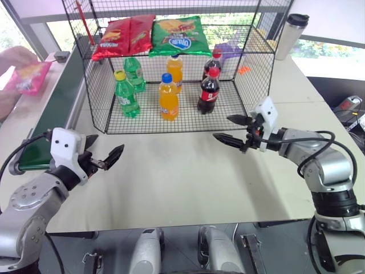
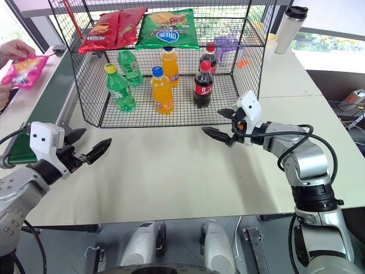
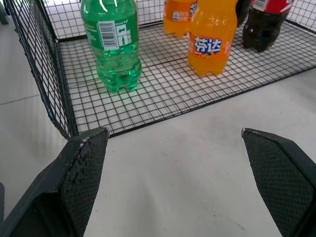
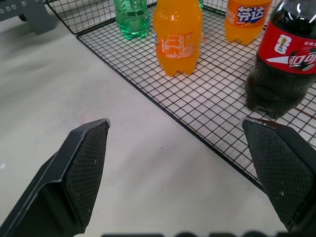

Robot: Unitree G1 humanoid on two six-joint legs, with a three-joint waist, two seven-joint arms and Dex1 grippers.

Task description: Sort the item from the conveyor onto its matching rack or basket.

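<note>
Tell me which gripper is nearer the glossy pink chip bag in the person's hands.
Left. The left gripper hovers open near the conveyor's end, below the pink chip bag; the right gripper is across the table.

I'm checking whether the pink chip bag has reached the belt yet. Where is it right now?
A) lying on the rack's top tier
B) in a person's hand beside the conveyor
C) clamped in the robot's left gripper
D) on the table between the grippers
B: a person's hand holds the pink chip bag beside the conveyor; both grippers are open and empty.

A person's hand (image 1: 14,57) holds the magenta-pink chip bag (image 1: 29,77) beside the green conveyor (image 1: 54,105).
</note>
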